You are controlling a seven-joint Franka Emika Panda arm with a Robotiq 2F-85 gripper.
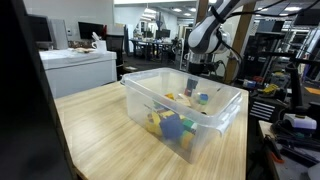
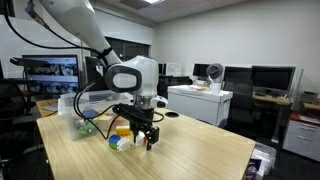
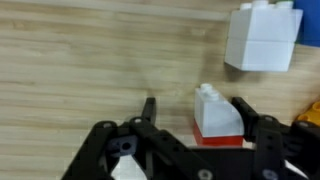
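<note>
The gripper (image 3: 197, 108) hangs low over the tabletop (image 3: 80, 60), jaws apart astride a red block (image 3: 217, 115), not yet clamped or lifted, with a white block (image 3: 262, 38) near it.

Exterior view: near and low at a corner of the table (image 1: 100, 125), facing across the clear bin (image 1: 185, 100) to my arm (image 1: 205, 35) behind it.
Exterior view: farther back, facing my gripper (image 2: 146, 138), bin behind it.
Wrist view: very close, looking down on the tabletop.
Shared by both exterior views: table, bin, arm.
</note>
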